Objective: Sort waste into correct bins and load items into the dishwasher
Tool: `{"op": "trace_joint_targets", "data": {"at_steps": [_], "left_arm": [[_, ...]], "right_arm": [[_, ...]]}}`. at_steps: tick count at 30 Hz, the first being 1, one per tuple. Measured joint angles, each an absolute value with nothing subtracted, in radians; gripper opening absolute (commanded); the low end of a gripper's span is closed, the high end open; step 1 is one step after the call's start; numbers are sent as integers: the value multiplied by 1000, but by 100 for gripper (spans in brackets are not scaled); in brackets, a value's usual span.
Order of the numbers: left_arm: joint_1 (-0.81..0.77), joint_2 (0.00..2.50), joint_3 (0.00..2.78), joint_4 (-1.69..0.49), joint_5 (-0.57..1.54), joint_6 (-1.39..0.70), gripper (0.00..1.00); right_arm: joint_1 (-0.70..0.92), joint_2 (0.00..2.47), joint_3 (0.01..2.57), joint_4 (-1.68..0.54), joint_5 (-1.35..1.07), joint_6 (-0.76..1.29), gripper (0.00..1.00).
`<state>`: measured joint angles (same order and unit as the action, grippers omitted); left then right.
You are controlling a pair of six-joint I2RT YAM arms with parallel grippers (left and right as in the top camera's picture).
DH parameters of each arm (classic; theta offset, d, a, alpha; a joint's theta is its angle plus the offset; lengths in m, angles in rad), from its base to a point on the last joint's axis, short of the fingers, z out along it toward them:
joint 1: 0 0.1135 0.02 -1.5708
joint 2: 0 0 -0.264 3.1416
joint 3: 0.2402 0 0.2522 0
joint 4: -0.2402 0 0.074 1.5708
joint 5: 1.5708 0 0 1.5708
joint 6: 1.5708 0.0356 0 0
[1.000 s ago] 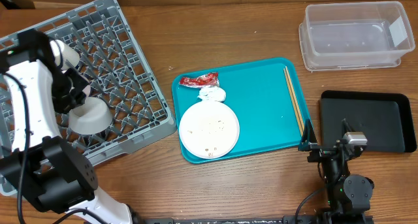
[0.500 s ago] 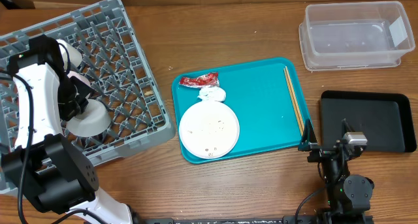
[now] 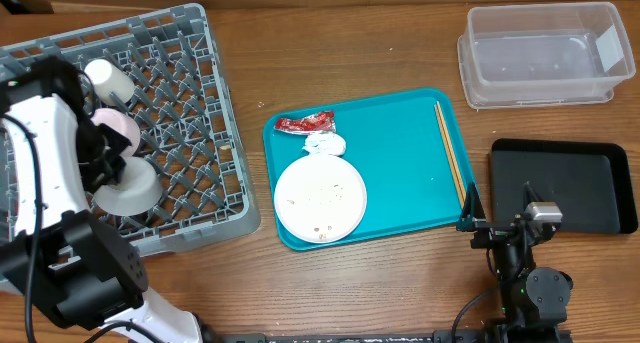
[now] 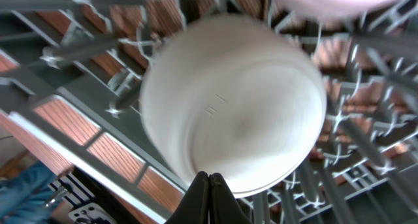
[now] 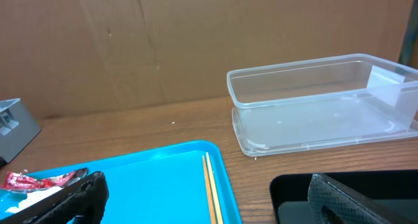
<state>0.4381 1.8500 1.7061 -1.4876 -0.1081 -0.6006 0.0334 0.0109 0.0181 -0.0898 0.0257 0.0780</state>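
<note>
Since a second ago the rack [image 3: 190, 113] has swung round to sit squarer to the table [image 3: 400, 293] edge, and the left arm [image 3: 45, 153] has shifted toward the near edge over it. The left end effector [image 4: 208, 185] hovers at the rim of the grey bowl [image 4: 232, 106], tips clenched together on nothing. The right end effector [image 5: 209, 201] sits by the near corner of the teal tray [image 3: 400, 163], spread wide and holding nothing.

About half the loading looks done: the cup [image 3: 110, 80], small bowl [image 3: 118, 131] and grey bowl lie in the rack. The plate [image 3: 320, 183] with its crumbs [image 3: 322, 235], the chopsticks [image 3: 450, 155], the red wrapper [image 3: 306, 123] and the tissue [image 3: 325, 142] remain on the teal tray. Nothing shows in the clear tub [image 3: 540, 101] or the black tray [image 3: 560, 183].
</note>
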Motion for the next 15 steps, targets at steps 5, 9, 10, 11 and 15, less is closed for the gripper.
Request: {"op": "trace_joint_targets", "data": {"at_steps": [5,9,10,11,15], "left_arm": [[532,1850,1745,-1498,-105,-633,4],[619,1850,1744,-1496,-105,-669,4],[641,1850,1737,-1488,-105,-681,4],[655,1850,1729,-1482,-105,-686,4],[669,1850,1650,-1425,-97,-705,4]], "right_arm": [[33,11,18,-89,25,78,100],[33,11,18,-89,25,78,100],[33,11,18,-89,25,78,100],[33,11,19,-90,26,78,100],[33,11,18,-89,25,78,100]]}}
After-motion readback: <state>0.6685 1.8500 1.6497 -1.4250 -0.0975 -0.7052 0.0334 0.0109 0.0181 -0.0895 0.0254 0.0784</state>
